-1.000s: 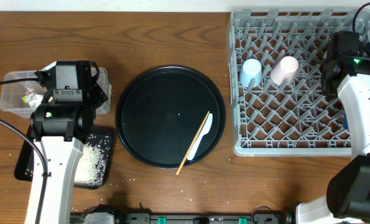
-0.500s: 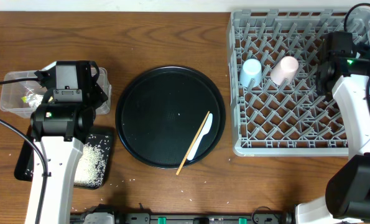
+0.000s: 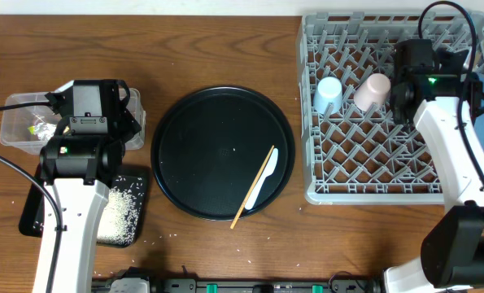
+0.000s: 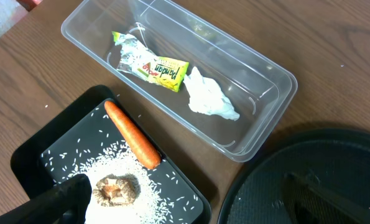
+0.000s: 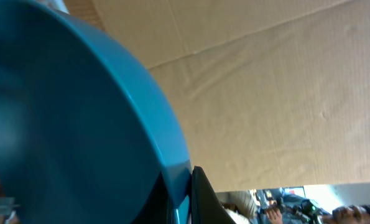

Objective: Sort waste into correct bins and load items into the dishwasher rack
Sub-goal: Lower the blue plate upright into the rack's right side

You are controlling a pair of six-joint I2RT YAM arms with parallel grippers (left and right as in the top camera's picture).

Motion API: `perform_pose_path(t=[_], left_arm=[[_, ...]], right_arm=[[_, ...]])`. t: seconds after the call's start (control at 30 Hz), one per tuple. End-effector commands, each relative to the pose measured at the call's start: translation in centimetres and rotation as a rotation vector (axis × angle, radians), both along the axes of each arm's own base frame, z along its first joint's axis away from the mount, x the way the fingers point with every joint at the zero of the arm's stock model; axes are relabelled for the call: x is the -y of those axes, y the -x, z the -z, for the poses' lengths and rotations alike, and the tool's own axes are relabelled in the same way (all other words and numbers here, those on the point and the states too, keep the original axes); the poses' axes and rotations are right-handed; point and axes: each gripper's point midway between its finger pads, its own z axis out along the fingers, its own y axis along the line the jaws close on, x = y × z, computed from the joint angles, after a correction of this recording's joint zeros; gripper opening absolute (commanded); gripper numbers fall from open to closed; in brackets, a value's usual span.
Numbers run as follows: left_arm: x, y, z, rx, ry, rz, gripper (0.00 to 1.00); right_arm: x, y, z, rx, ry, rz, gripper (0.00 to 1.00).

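Note:
In the left wrist view the clear box [image 4: 259, 118] holds a yellow-green wrapper [image 4: 150, 62] and a crumpled tissue [image 4: 212, 101]. The shallow black tray [image 4: 32, 158] beside it carries an orange carrot [image 4: 132, 134], scattered rice [image 4: 150, 205] and a small brown lump [image 4: 116, 190]. My left gripper [image 4: 185, 208] hangs open above the left side of the table. My right gripper [image 5: 186, 199] is shut on the rim of the blue plate [image 5: 66, 124], held on edge over the right side of the grey rack [image 3: 380, 195].
A light blue cup [image 3: 329, 94] and a pink cup [image 3: 373, 91] lie in the rack's upper left. A white spoon [image 3: 266, 181] and a wooden chopstick [image 3: 250, 194] rest on the large round black tray [image 3: 209, 146] in the middle.
My right arm has swung left over the rack, carrying the blue plate with it. The left arm and everything on the table have stayed put.

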Motion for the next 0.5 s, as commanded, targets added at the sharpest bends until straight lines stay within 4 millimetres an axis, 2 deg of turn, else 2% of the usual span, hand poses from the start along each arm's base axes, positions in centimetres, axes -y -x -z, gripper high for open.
perform_pose_path(t=[0.0,0.17,0.47], left_arm=[[-0.2,0.1,0.0,0.004,0.003,-0.02,0.98],[-0.2,0.1,0.0,0.004,0.003,-0.02,0.98],[-0.2,0.1,0.0,0.004,0.003,-0.019,0.98]], right_arm=[[-2.4,-1.7,3.2,0.006,-0.129,-0.077,0.01],[-4.4,-2.7,5.0,0.028,-0.208,-0.117,0.01],[-8.6,-4.6,6.7,0.089,-0.347,-0.216,0.01]])
